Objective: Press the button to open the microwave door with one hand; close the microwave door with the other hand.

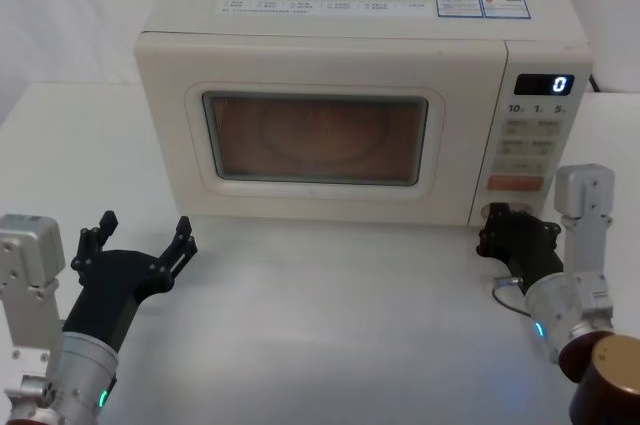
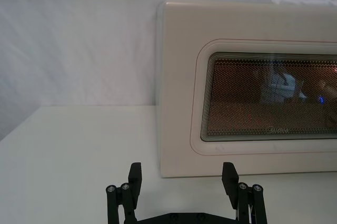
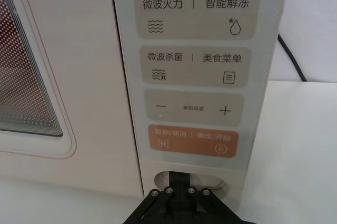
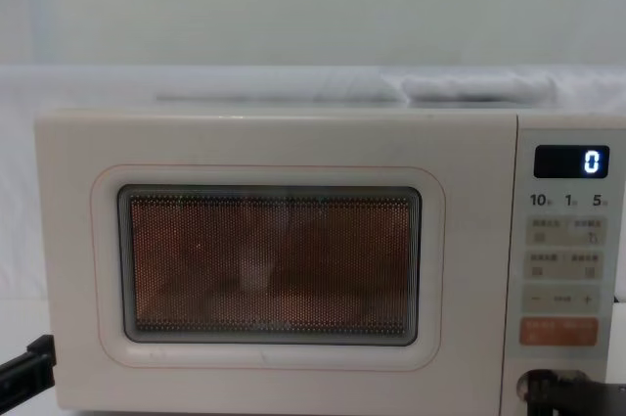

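The cream microwave (image 1: 340, 35) stands at the back of the white table, its display reading 0. The microwave door (image 1: 320, 130) lies flush with the front, closed. My right gripper (image 1: 497, 218) is shut, its tips pushed into the round button (image 3: 213, 179) at the foot of the control panel (image 3: 195, 66). My left gripper (image 1: 140, 237) is open and holds nothing. It hovers low over the table in front of the door's left end (image 2: 179, 103), a short way from it. In the chest view the button (image 4: 536, 383) and the right gripper (image 4: 572, 396) sit at the lower right.
A black power cable (image 3: 292, 58) runs down behind the oven's right side. White table (image 1: 330, 325) stretches in front of the oven between the two arms. A white cloth backdrop (image 2: 79, 45) hangs behind.
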You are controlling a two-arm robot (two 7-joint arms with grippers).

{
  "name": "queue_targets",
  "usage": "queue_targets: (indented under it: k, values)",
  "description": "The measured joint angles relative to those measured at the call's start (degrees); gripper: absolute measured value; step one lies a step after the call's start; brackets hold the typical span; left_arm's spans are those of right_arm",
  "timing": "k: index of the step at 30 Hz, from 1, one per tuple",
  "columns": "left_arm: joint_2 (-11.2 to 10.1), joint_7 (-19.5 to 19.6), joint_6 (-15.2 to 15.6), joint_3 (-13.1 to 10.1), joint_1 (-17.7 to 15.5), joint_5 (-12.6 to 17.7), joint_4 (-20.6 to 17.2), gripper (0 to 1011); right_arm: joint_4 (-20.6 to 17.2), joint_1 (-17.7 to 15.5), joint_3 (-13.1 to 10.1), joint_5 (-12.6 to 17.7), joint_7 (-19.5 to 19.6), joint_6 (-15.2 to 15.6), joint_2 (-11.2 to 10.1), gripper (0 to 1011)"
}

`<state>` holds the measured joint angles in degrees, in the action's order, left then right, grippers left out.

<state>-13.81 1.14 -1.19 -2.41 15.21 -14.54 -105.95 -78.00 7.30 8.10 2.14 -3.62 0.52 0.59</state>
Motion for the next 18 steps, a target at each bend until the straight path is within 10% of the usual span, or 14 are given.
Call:
queue_targets:
  k: [18]
  values:
    - [0.00, 0.00, 0.00, 0.00, 0.00, 0.00, 0.00, 1001, 0.49, 0.71, 0.43, -0.47, -0.42, -0.18, -0.09, 0]
